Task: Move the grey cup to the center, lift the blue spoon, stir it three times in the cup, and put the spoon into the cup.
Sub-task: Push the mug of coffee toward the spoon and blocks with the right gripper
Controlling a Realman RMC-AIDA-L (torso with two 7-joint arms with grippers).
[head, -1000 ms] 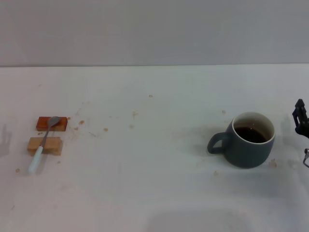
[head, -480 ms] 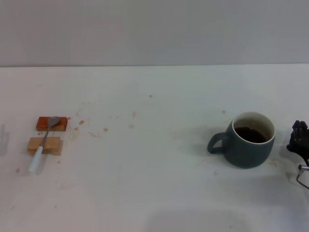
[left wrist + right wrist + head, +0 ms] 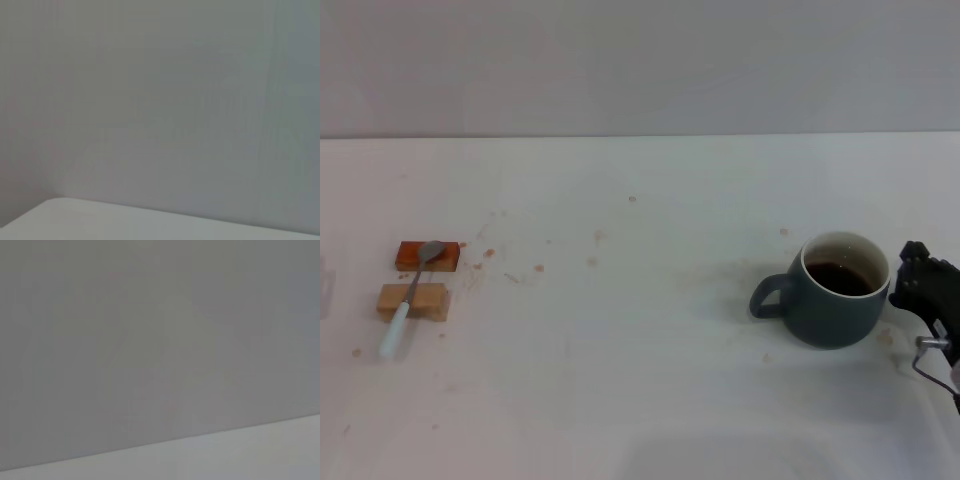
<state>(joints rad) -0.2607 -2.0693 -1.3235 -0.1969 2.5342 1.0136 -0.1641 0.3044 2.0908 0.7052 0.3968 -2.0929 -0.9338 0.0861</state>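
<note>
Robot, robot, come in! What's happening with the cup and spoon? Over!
Right gripper beside grey cup, not gripping. Blue spoon lying across two wooden blocks. Left gripper out of view. Nothing blocking.

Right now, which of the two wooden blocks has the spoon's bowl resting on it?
The orange-red block, the one farther from the robot. The blue spoon has its metal bowl on it, while the tan block nearer the robot only carries the neck and handle crossing over it.

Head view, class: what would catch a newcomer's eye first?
The grey cup with dark liquid stands at the table's right, handle pointing left, the right gripper close beside it. Far left, the blue spoon lies across an orange block and a tan block.
</note>
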